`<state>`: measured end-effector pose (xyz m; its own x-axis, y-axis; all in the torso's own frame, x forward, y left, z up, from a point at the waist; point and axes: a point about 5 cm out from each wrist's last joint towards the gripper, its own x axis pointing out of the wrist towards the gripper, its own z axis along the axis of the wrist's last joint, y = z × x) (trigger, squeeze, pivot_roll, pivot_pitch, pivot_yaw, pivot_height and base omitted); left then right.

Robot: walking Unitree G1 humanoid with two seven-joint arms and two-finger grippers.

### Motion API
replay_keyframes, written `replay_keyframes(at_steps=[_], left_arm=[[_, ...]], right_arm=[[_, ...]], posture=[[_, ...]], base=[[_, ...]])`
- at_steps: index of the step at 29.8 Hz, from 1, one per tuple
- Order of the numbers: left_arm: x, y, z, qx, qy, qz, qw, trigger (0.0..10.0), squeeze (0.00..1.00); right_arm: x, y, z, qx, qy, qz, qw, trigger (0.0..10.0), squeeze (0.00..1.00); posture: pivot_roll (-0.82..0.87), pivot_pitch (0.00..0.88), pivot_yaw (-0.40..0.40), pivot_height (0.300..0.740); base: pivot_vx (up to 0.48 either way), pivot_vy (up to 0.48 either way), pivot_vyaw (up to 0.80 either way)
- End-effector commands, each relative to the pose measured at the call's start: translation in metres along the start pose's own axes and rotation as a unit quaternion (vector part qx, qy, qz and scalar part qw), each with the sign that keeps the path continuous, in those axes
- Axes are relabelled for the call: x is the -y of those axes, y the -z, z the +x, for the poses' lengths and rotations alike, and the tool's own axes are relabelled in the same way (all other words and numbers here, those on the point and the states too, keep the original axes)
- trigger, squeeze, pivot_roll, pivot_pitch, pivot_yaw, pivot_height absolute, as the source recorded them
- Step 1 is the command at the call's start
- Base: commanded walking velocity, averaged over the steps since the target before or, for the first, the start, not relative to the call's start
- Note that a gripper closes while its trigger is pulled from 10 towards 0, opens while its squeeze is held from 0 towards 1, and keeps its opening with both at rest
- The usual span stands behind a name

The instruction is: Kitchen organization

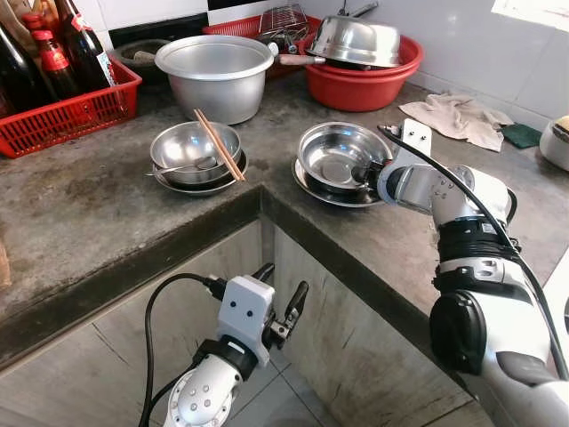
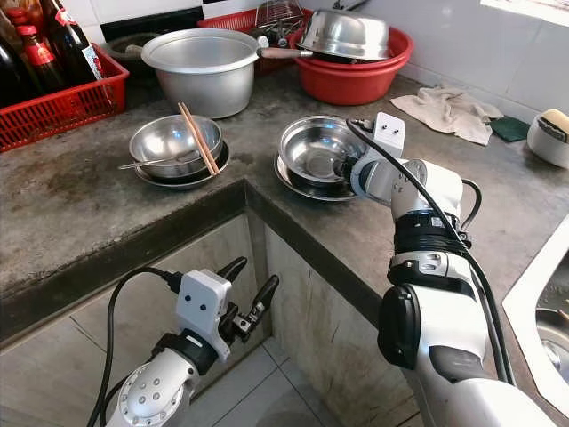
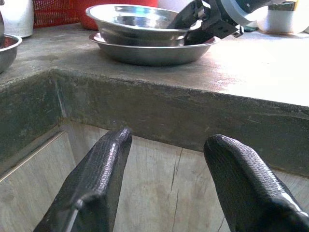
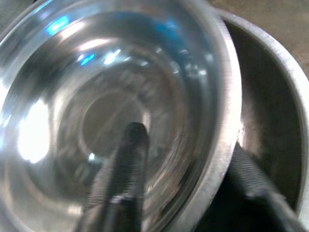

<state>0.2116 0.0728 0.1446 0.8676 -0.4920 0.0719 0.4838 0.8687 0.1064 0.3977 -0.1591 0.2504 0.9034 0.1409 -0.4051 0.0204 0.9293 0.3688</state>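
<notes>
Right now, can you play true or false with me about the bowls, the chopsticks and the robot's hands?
1. The chopsticks lie across the left bowl. True.
2. The right gripper is at the rim of the right bowl, one finger inside and one outside. True.
3. The left gripper is holding a spoon. False: it is open and holds nothing, down below the counter edge.
4. The right bowl sits straight on the counter. False: it sits in a wider shallow dish.
5. The big red basin is empty. False: a metal pot sits in it.
</notes>
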Motion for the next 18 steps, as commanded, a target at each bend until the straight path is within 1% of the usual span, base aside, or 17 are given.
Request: replay_keyframes(at_steps=[1,4,7,11,12,13,14,16,17,18], left_arm=[[0.001,-0.001,0.0,0.0,-0.001,0.004,1.0,10.0,0.0],[0.001,-0.001,0.0,0.0,-0.002,0.004,1.0,10.0,0.0],[0.001,-0.001,0.0,-0.001,-0.003,0.004,1.0,10.0,0.0],[0.001,0.0,0.0,-0.001,-0.003,0.003,1.0,10.0,0.0],[0.001,0.0,0.0,-0.001,-0.002,0.003,1.0,10.0,0.0],[0.001,0.0,0.0,-0.001,-0.002,0.003,1.0,10.0,0.0],[0.001,0.0,0.0,-0.001,-0.002,0.003,1.0,10.0,0.0],[0.001,0.0,0.0,-0.002,-0.002,0.004,1.0,10.0,0.0],[0.001,0.0,0.0,-0.002,-0.002,0.004,1.0,10.0,0.0],[0.001,0.0,0.0,-0.002,-0.001,0.004,1.0,10.0,0.0]], right_arm=[[-0.004,-0.005,-0.002,0.002,-0.004,0.007,1.0,0.0,0.0],[-0.004,-0.004,-0.001,0.006,-0.003,0.019,1.0,0.0,0.0],[-0.007,-0.004,-0.002,0.013,-0.012,0.045,0.999,0.0,0.0],[-0.007,-0.005,-0.003,0.023,-0.011,0.043,0.999,0.0,0.0],[-0.008,-0.01,-0.006,0.055,-0.016,0.05,0.997,0.0,0.0],[-0.008,-0.011,-0.006,0.064,-0.017,0.052,0.996,0.0,0.0],[-0.009,-0.014,-0.009,0.087,-0.027,0.062,0.994,0.0,0.0],[-0.01,-0.022,-0.015,0.145,-0.039,0.081,0.985,0.0,0.0],[-0.01,-0.024,-0.017,0.163,-0.041,0.084,0.982,0.0,0.0],[-0.009,-0.026,-0.02,0.185,-0.04,0.076,0.979,0.0,0.0]], posture=[[0.17,0.123,-0.064,0.74],[0.17,0.12,-0.066,0.74],[0.17,0.116,-0.066,0.74],[0.17,0.113,-0.065,0.74],[0.17,0.111,-0.065,0.74],[0.17,0.111,-0.065,0.74],[0.17,0.106,-0.064,0.74],[0.17,0.104,-0.061,0.74],[0.17,0.104,-0.061,0.74],[0.17,0.1,-0.062,0.74]], base=[[0.0,0.0,0.0],[0.0,0.0,0.0],[0.0,0.0,0.0],[0.0,0.0,0.0],[0.0,0.0,0.0],[0.0,0.0,0.0],[0.0,0.0,0.0],[0.0,0.0,0.0],[0.0,0.0,0.0],[0.0,0.0,0.0]])
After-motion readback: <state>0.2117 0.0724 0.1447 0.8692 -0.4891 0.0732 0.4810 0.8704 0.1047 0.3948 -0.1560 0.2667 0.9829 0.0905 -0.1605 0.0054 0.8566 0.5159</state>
